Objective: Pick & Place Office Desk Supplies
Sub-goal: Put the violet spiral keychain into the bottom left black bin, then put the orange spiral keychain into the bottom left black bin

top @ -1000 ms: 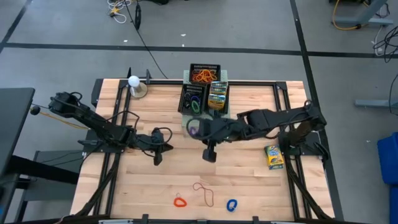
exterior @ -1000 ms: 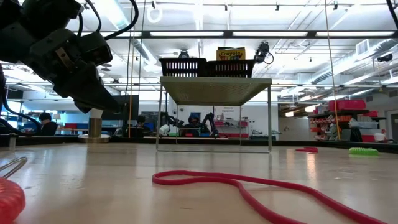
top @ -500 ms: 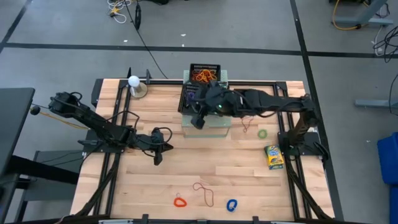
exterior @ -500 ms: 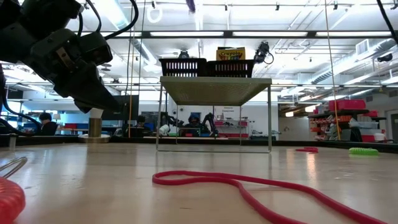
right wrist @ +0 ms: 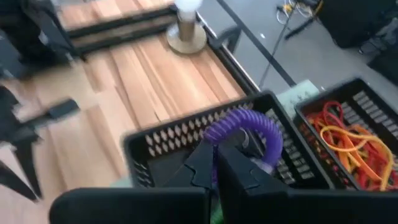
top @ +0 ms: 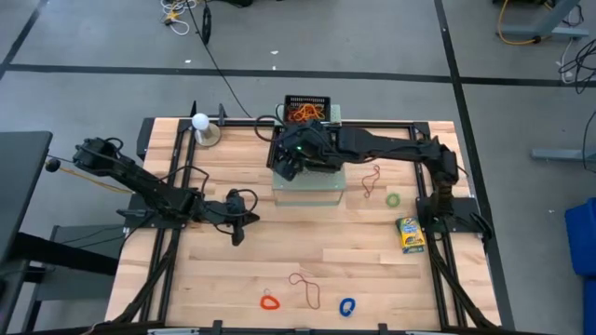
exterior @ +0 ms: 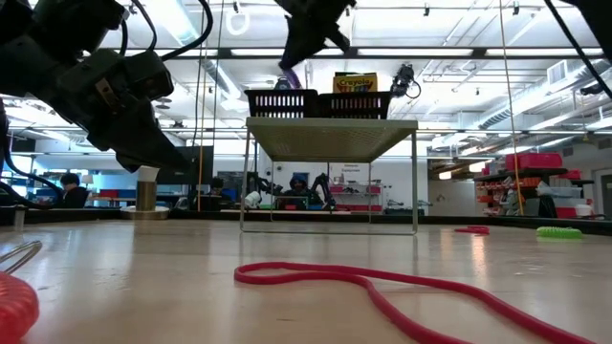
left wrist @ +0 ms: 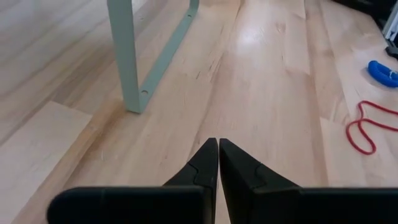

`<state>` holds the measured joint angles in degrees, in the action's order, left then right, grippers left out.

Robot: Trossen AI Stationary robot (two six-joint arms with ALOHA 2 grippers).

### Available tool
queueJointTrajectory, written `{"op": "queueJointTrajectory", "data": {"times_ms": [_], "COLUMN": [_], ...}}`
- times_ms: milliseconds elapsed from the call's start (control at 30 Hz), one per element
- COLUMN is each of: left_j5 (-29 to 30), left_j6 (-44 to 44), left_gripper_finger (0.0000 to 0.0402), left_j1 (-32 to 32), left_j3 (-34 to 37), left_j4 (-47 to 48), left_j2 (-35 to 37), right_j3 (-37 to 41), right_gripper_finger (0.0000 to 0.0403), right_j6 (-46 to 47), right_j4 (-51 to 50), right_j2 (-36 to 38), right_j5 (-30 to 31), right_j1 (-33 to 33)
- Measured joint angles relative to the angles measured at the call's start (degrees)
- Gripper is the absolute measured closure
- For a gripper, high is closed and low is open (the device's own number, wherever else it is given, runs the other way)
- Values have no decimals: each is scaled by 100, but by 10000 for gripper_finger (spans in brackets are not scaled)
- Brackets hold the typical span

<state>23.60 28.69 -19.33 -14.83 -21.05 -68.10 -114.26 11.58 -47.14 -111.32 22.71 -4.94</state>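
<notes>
My right gripper [top: 290, 160] [right wrist: 216, 163] is shut on a purple coiled loop [right wrist: 244, 127] over the near-left black mesh tray [right wrist: 180, 142] on the pale-green perforated stand [top: 312, 191]. In the low view the loop [exterior: 289, 74] hangs just above that tray's rim. Orange rubber bands [top: 304, 113] fill the far tray. A crayon box [exterior: 355, 82] stands in the right-hand tray. My left gripper [top: 237, 230] [left wrist: 218, 147] is shut, hovering over bare table left of the stand. My right gripper pinches the purple loop between its two fingers at one spot on the coil [right wrist: 219, 138]. The fingers [exterior: 304, 43] come from above, slanting down. The loop is lifted clear and hangs below them over the tray.
On the table lie a crayon box [top: 410, 234], a green loop [top: 393, 199] and a thin rubber band [top: 372, 179] right of the stand. Near the front edge are a red loop [top: 269, 301], a brown band [top: 304, 287] and a blue loop [top: 346, 305]. A white-topped post [top: 200, 125] stands far left.
My right gripper has carried the purple loop from high above the table in front of the stand toward the far edge, staying high over the stand. It has then come down over the near-left mesh tray.
</notes>
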Motion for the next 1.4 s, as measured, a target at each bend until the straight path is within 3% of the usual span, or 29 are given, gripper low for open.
{"op": "queueJointTrajectory", "data": {"times_ms": [633,967,1267,1400], "left_j5": [19,37,37,37], "left_j6": [70,90,100,237], "left_gripper_finger": [381,381,381,381], "left_j1": [63,63,63,62], "left_j3": [2,2,2,2], "left_j4": [-105,-108,-110,-151], "left_j2": [-155,-155,-155,-155], "right_j3": [219,226,214,212], "right_gripper_finger": [369,323,241,241], "right_j6": [-507,-501,-464,-144], "right_j4": [297,344,388,244], "right_j2": [-323,-410,-389,-12], "right_j5": [188,214,274,207], "right_j1": [-382,-493,-460,-328]}}
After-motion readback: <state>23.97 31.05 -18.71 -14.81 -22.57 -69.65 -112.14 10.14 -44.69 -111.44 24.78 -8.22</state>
